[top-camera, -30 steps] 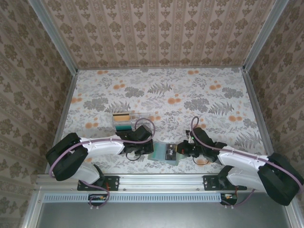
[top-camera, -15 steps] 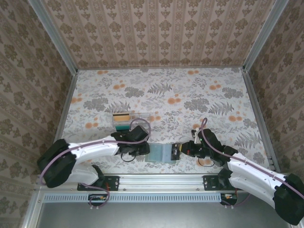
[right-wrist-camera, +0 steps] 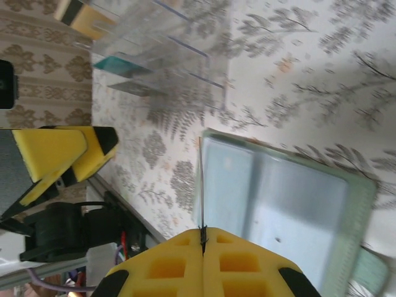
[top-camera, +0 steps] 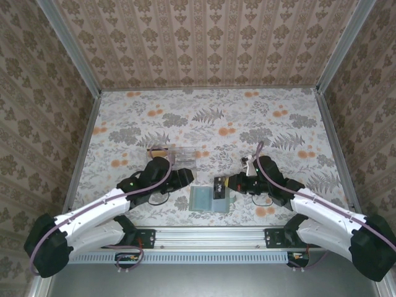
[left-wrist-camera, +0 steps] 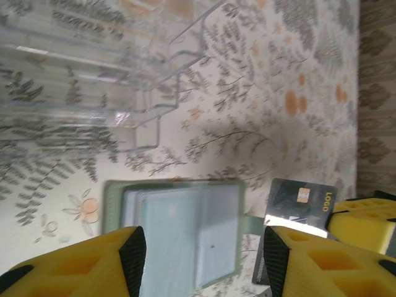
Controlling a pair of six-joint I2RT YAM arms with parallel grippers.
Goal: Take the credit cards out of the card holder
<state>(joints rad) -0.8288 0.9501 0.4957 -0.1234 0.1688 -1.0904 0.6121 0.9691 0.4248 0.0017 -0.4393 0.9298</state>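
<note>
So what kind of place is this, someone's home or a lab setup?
Probably a staged robot test cell, not a home: wallpapered panels box in a floral tabletop, and the left arm and right arm are bolted to an aluminium rail.

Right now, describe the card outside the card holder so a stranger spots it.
Near the front edge of the floral table, between the arms, lies the open pale-green card holder. At its right edge, pinched in the right jaws, is the credit card: dark grey with a gold chip, unlike the pale holder.
</note>
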